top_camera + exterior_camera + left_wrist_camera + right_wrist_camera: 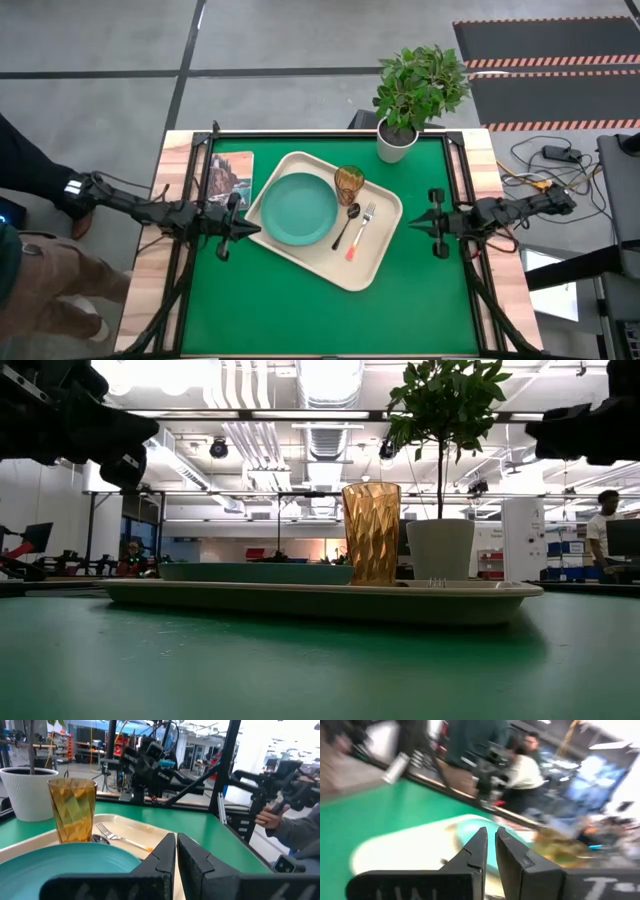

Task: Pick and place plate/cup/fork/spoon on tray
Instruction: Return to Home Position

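Green matting (pixel 300 320) is covering the table, with a potted plant (pixel 396 140) at its 1 o'clock edge and a picture book (pixel 230 178) lying at 10 o'clock from the tray (pixel 322 256). All four pieces are already sitting on the tray. The plate (pixel 298 208) is filling its 9 o'clock half. The cup (pixel 349 182) is standing upright at the plate's 2 o'clock, just beside its rim. The spoon (pixel 346 226) and the fork (pixel 361 230) are lying side by side at the plate's 3 o'clock, the spoon nearer the plate.

Judging by looks, the cup is a light, stiff tumbler whose ribbed wall is offering some grip. It is tall for its base, so it is likely tipping easily, and a pinch across the rim from above would suit it. The plate seems rigid and smooth, best taken by its shallow rim. The fork and spoon are thin and lying flat, so a hold across mid-handle looks safest.

Both arms are hovering level well above the table, pointing inward. The left gripper (pixel 255 230) is hanging at the tray's 9 o'clock, close by its edge. The right gripper (pixel 414 224) is hovering at the tray's 3 o'clock, clear of the rim. Each pincer is showing only a narrow slit between its fingers and is carrying nothing.
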Controlling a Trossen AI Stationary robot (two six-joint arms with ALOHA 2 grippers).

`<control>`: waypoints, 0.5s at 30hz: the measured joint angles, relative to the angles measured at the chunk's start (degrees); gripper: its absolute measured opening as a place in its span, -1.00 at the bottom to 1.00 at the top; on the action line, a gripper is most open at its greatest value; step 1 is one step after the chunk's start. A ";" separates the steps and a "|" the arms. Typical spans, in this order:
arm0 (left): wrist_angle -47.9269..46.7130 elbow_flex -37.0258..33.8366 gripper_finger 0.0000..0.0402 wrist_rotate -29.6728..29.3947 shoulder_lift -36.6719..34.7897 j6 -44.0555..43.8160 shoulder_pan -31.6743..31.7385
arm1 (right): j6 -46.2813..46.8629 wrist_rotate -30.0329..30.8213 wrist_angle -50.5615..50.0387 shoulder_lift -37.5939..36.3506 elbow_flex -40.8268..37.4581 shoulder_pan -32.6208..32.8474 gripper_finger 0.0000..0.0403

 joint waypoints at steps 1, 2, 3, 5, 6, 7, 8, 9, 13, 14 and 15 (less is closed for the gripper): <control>0.00 0.00 -1.00 0.00 0.49 0.00 0.02 | -2.81 1.64 0.11 0.48 0.05 0.00 -0.87; 0.02 0.00 -1.00 0.00 0.99 0.00 0.00 | -5.13 3.21 0.23 0.85 0.10 0.00 -0.87; -0.02 0.00 -1.00 0.01 1.37 0.00 0.01 | -6.31 3.81 0.31 1.05 0.13 0.00 -0.87; 0.00 0.00 -1.00 0.00 2.31 0.00 0.02 | -6.25 3.97 0.24 1.43 0.20 0.02 -0.87; 0.00 0.00 -1.00 0.00 2.68 0.00 0.02 | -6.07 4.02 0.14 1.51 0.27 0.02 -0.87; 0.00 0.00 -1.00 0.00 3.12 0.00 0.02 | -6.13 4.04 0.06 1.63 0.37 0.02 -0.87; 0.00 0.00 -1.00 0.00 3.60 0.00 0.02 | -6.51 4.06 0.02 1.64 0.41 0.02 -0.87; 0.00 0.00 -1.00 0.01 4.03 0.00 0.02 | -6.76 4.07 0.01 1.64 0.41 0.02 -0.87; 0.00 0.00 -1.00 0.01 5.84 0.00 0.00 | -6.93 4.08 0.03 1.64 0.41 0.02 -0.87; -0.01 0.00 -1.00 0.01 6.31 0.00 0.00 | -7.18 4.09 0.01 1.64 0.43 0.02 -0.87; -0.07 -0.01 -1.00 0.02 6.78 0.00 0.02 | -7.60 4.11 -0.01 1.64 0.43 0.02 -0.87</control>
